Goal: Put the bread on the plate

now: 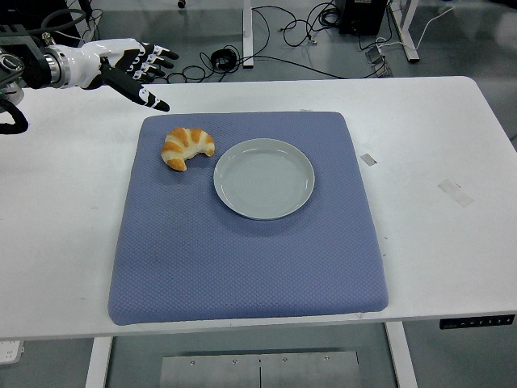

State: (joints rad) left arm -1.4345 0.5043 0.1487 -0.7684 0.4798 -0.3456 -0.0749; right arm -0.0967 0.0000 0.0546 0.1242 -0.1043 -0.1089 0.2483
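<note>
A golden croissant (pixel 187 147) lies on the blue mat (pixel 242 242), just left of the pale grey plate (pixel 264 178), which has nothing on it. My left hand (pixel 139 71), white with black fingers, hovers over the table's far left, above and behind the mat's back-left corner. Its fingers are spread and hold nothing, with the thumb pointing down toward the mat. The croissant sits about a hand's length in front of it. The right arm is out of sight.
The white table (pixel 436 162) carries two small tape marks (pixel 368 159) at the right of the mat. Cables (pixel 242 56) and desk legs lie on the floor beyond the far edge.
</note>
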